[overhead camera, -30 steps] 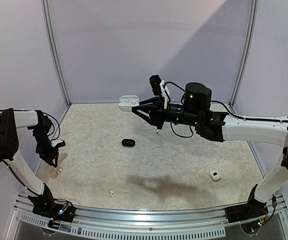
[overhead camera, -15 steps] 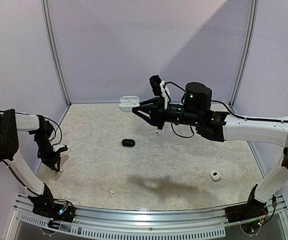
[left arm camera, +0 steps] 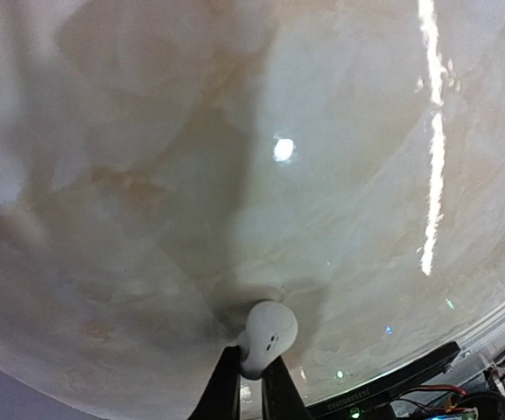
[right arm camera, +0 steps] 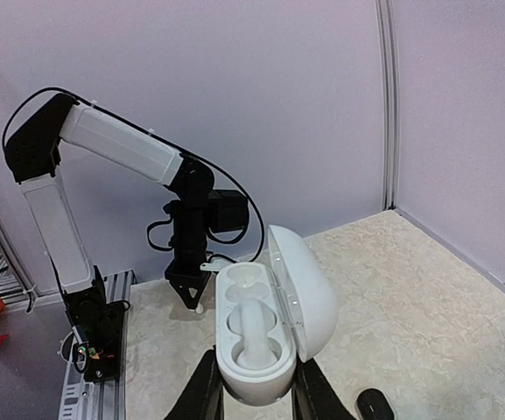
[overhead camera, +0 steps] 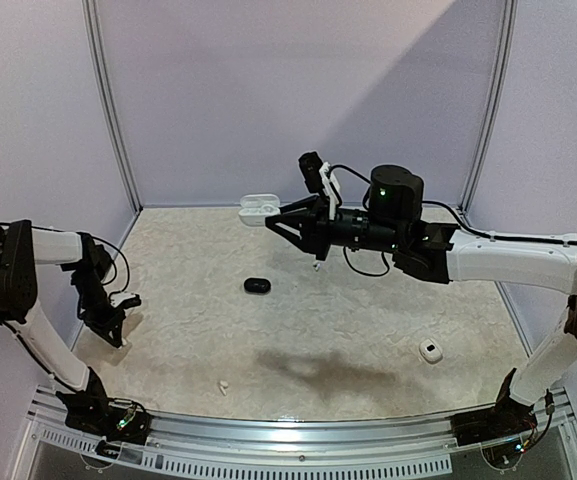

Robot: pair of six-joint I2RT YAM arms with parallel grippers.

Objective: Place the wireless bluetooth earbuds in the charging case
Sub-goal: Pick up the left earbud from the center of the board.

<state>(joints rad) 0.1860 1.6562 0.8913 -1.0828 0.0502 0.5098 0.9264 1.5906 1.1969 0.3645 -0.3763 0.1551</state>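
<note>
My left gripper (left arm camera: 250, 357) is shut on a white earbud (left arm camera: 270, 332), pinching its lower end just above the pale table. From above, the left gripper (overhead camera: 116, 328) sits low at the table's left side. My right gripper (right arm camera: 256, 366) is shut on the white charging case (right arm camera: 250, 337), held in the air with its lid (right arm camera: 309, 293) swung open and its two wells showing. The top view has the charging case (overhead camera: 258, 207) high over the back of the table. A second white earbud (overhead camera: 222, 386) lies near the front edge.
A black oval case (overhead camera: 257, 286) lies mid-table and also shows in the right wrist view (right arm camera: 376, 404). A white closed case (overhead camera: 429, 350) lies at the right front. The left arm (right arm camera: 191, 219) stands beyond the held case. Walls enclose the table.
The left gripper dropped toward the table and shut on the white earbud that lay beside it. The right arm and its case have not moved.
</note>
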